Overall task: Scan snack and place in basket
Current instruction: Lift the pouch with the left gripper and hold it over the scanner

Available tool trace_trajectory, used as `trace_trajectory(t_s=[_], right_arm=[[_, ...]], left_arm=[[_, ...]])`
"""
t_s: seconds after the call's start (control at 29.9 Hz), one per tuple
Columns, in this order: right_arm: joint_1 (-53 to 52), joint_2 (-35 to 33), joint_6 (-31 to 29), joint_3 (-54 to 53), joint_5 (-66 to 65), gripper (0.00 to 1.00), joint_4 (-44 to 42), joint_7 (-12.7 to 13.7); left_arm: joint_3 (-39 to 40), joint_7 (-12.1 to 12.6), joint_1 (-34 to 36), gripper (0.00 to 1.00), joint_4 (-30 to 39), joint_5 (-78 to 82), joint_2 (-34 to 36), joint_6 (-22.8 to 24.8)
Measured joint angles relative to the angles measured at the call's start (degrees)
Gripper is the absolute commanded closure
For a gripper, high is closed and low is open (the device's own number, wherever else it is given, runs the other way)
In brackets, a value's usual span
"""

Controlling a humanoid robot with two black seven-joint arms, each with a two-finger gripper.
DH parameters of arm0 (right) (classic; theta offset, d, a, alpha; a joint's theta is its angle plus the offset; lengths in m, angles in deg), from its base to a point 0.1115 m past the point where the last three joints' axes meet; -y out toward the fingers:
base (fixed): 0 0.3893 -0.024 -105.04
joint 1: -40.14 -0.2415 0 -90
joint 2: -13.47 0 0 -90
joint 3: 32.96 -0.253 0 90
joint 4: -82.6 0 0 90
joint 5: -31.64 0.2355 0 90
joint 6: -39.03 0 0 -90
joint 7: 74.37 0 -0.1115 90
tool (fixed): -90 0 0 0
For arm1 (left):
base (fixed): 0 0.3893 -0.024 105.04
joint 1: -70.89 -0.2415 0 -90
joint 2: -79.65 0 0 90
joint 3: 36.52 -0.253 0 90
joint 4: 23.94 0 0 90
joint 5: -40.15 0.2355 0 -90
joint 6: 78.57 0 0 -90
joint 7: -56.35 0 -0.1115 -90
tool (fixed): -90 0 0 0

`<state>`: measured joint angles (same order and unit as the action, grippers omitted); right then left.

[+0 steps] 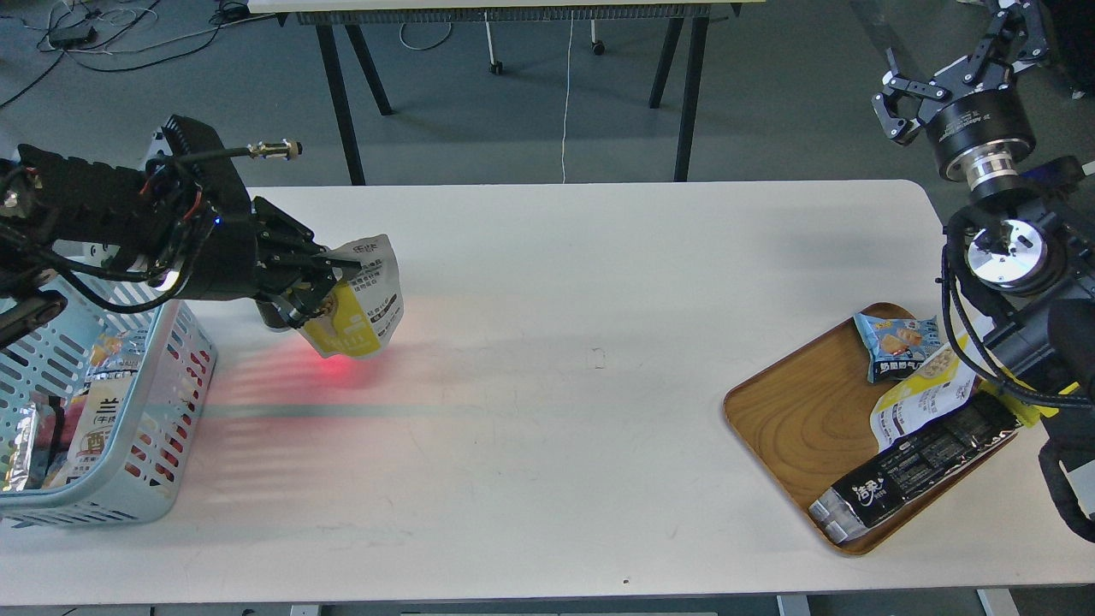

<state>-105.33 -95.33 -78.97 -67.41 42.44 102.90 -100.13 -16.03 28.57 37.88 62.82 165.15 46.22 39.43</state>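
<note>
Head view: the left tool [318, 287] is clamped on the snack [364, 304], a crinkly yellow pouch with a white printed back, held above the tabletop [547, 359] just right of the basket [162, 428]. A red glow falls on the tabletop beneath the pouch, so scanning seems to be the step in hand. To do it well, hold the printed side flat to the light, then carry the pouch over the thick rim before letting go. The basket is pale blue slotted plastic. The right tool [894, 107] hangs open and empty, raised beyond the smooth wooden tray [796, 419].
</note>
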Motion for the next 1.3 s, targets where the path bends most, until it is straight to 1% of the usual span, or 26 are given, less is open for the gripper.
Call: trace_trajectory(t_s=[0.5,0.9,1.1,1.3], right_arm=[[0.16,-0.09,0.0,-0.17,0.0,0.01,0.67,0.0],[0.28,-0.09,0.0,-0.18,0.0,0.01,0.71,0.0],[0.36,-0.09,0.0,-0.18,0.0,0.01,0.62,-0.01],[0.36,-0.09,0.0,-0.18,0.01,0.01,0.61,-0.09]], left_arm=[[-0.08,-0.23,0.96,1.0,-1.21,0.0,0.44,0.0],[-0.48,-0.23,0.13,1.0,-2.17,0.0,0.28,0.0],[-3.09,-0.23,-0.46,1.0,-2.22,0.0,-0.12,0.0],[-3.55,-0.23,0.24,1.0,-3.25,0.0,0.35,0.0]])
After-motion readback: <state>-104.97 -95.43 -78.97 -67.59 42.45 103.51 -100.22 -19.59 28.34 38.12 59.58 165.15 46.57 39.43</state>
